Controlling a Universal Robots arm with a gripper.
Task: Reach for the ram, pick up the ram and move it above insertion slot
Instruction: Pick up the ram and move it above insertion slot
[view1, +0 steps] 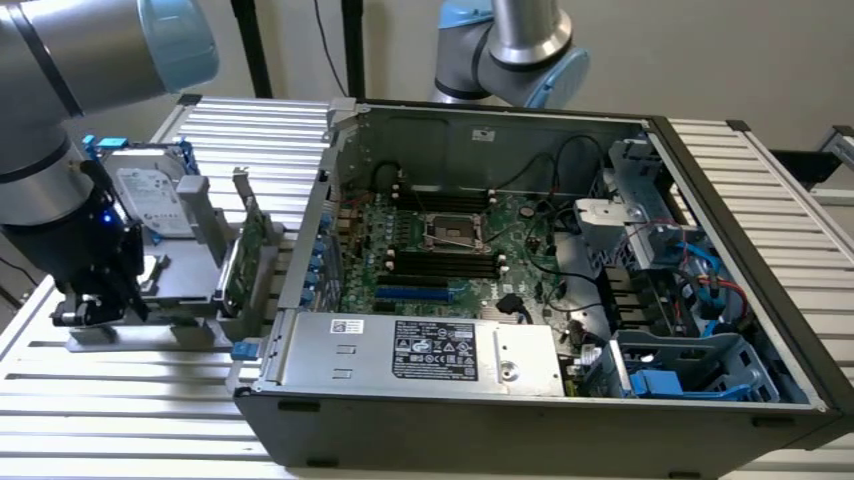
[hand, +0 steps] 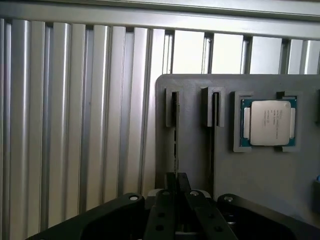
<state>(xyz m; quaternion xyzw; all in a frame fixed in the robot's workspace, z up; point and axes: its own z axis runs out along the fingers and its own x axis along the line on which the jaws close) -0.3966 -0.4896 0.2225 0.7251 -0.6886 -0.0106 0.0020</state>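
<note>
Pincer (hand: 177, 176) is hanging low over the grey holder (hand: 260, 175), its two fingers pinching together on the top edge of the ram (hand: 176, 135) — the thin stick is standing on edge in the slot nearest the holder's rim. A processor chip (hand: 269, 122) is lying in a square recess nearby. The open computer case (view1: 534, 300) is sitting toward the exterior view's right — apart from the holder.
</note>
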